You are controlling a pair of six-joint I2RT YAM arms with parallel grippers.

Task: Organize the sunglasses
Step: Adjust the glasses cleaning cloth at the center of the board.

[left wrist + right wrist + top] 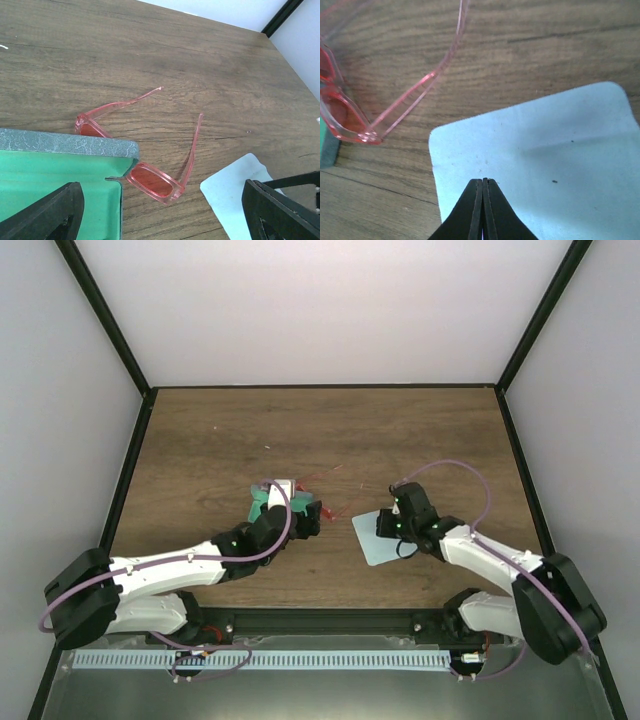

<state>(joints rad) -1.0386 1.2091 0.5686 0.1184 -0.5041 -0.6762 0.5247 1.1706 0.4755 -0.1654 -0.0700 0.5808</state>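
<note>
The sunglasses (150,181) have red translucent lenses and thin pink arms spread open on the wooden table. One lens is partly hidden behind the rim of the open grey case (60,142) with its green lining. My left gripper (165,220) is open, its fingers (45,215) wide apart over the case edge and glasses. In the top view the sunglasses (330,512) lie just right of the left gripper (295,502). My right gripper (484,182) is shut, its tips over the light blue cloth (545,150), which lies flat. The sunglasses (350,120) lie to its left.
The cloth (378,538) lies right of the glasses, with the right gripper (390,530) above it. The case (265,502) sits mid-table under the left wrist. Black frame posts and white walls bound the table (320,430).
</note>
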